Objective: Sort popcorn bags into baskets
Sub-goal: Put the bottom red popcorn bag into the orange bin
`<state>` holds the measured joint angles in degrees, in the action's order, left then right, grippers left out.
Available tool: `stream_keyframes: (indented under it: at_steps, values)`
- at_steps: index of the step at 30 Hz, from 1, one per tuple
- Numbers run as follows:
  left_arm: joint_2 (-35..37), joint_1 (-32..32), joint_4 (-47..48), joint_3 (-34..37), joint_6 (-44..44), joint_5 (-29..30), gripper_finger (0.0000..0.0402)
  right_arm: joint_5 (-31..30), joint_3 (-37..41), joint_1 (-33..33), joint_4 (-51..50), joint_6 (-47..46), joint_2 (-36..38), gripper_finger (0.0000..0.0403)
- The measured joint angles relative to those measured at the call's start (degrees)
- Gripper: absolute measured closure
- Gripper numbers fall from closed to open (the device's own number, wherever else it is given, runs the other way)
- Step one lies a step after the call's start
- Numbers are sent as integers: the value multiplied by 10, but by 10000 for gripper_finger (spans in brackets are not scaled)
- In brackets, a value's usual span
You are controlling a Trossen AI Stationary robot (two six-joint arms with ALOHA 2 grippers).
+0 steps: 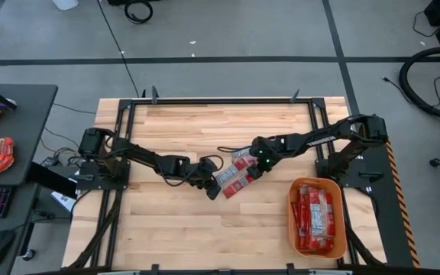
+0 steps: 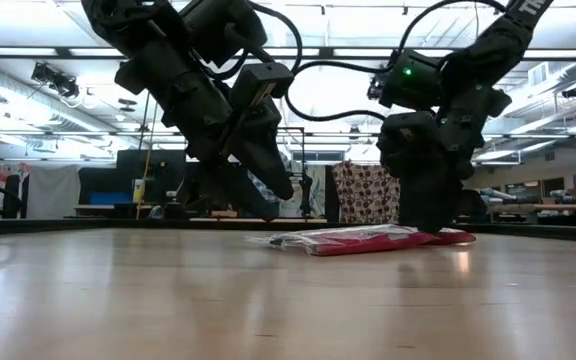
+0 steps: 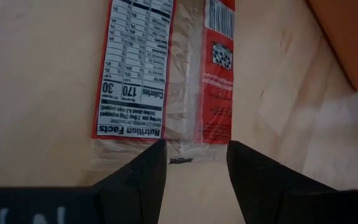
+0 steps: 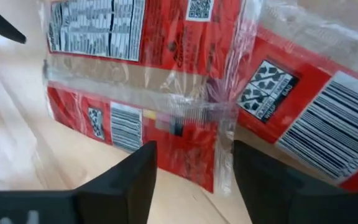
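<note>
Both released hands, left (image 1: 214, 189) and right (image 1: 257, 169), flank mid-bench bags (image 1: 235, 177); next, grasp one for the basket (image 1: 343, 243).

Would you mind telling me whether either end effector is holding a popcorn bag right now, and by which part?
Nothing is held. The left end effector and the right end effector are both open, fingers apart just short of the popcorn bags lying flat on the table.
</note>
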<state>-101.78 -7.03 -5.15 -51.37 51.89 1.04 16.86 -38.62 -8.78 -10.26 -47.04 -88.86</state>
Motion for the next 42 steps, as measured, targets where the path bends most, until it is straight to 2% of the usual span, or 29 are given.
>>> stream_keyframes:
  at_steps: [4,8,15,18,20,24,26,30,34,37,42]
  values:
    - [0,0,0,0,3,0,230,0,17,0,58,-10,0,177]
    - [0,0,0,0,4,4,230,4,21,3,130,-9,0,179]
    - [0,0,-1,0,4,5,230,-8,21,4,137,18,-4,249]
    - [0,0,-1,0,12,3,230,25,21,4,135,-1,-19,276]
    - [0,1,-1,0,14,-24,230,58,22,2,136,-11,-29,283]
    - [0,1,12,0,0,-83,230,92,21,9,148,-10,-36,272]
    - [0,-3,32,0,-2,-91,230,94,21,14,145,-13,-37,259]
    - [1,-16,80,0,-27,-70,230,94,21,15,131,2,-31,239]
    - [3,-29,117,-1,-37,-22,230,70,-5,24,90,67,-22,237]
    - [3,-37,127,-1,-45,-2,230,75,-16,31,91,66,-29,237]
    - [3,-43,132,-1,-52,15,230,-8,-16,33,93,46,-30,227]
